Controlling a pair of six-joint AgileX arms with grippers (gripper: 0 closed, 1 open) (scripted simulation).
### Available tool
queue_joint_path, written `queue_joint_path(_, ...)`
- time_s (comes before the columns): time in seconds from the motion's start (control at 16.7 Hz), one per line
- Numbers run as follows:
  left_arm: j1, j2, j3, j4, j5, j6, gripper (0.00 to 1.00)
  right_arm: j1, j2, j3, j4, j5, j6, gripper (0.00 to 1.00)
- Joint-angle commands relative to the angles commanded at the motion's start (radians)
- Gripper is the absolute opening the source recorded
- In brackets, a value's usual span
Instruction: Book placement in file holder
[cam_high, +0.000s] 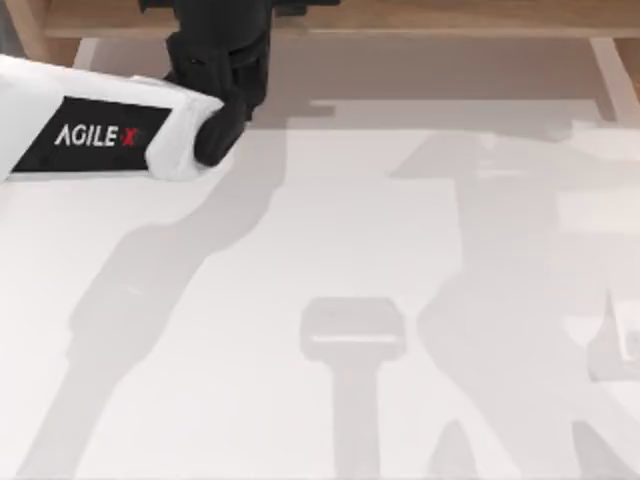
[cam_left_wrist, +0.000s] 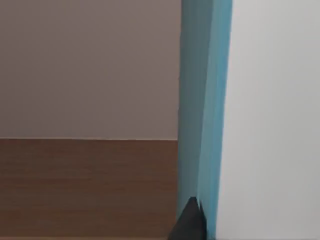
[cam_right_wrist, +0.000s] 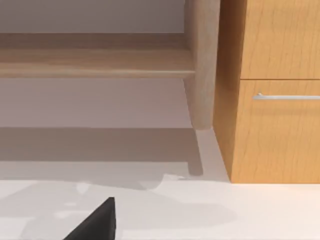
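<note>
open white table mid-view; left arm across its far-left corner

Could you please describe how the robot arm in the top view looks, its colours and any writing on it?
The left arm has a white, rounded shell carrying a black panel with white "AGILE" lettering and a red "X". Its wrist parts and left gripper are matte black and blocky. No cables are visible.

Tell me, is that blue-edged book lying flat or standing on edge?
Cannot tell against the table. In the left wrist view the book runs edge-on up the picture, teal edge beside white face, close to the camera.
</note>
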Motion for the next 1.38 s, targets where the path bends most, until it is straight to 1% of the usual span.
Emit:
queue_joint_path(0.24, -0.003, -0.003, 0.001, -0.003, 0.000, 0.001, 0.00, 0.000, 0.000, 0.000, 0.000, 0.000, 0.000, 1.00)
queue_joint_path(0.48, -0.003, -0.026, 0.023, -0.048, -0.001, 0.002, 0.00, 0.000, 0.000, 0.000, 0.000, 0.000, 0.000, 1.00)
queue_joint_path(0.78, -0.003, -0.024, 0.021, -0.049, -0.001, 0.003, 0.00, 0.000, 0.000, 0.000, 0.000, 0.000, 0.000, 1.00)
queue_joint_path(0.9, -0.001, -0.037, 0.013, -0.055, 0.011, 0.016, 0.00, 0.000, 0.000, 0.000, 0.000, 0.000, 0.000, 1.00)
queue_joint_path(1.02, 0.005, -0.072, -0.013, -0.073, 0.044, 0.053, 0.00, 0.000, 0.000, 0.000, 0.000, 0.000, 0.000, 1.00)
queue_joint_path(1.14, 0.016, -0.124, -0.053, -0.100, 0.094, 0.111, 0.00, 0.000, 0.000, 0.000, 0.000, 0.000, 0.000, 1.00)
queue_joint_path(1.38, 0.068, -0.273, -0.177, -0.175, 0.242, 0.282, 0.00, 0.000, 0.000, 0.000, 0.000, 0.000, 0.000, 1.00)
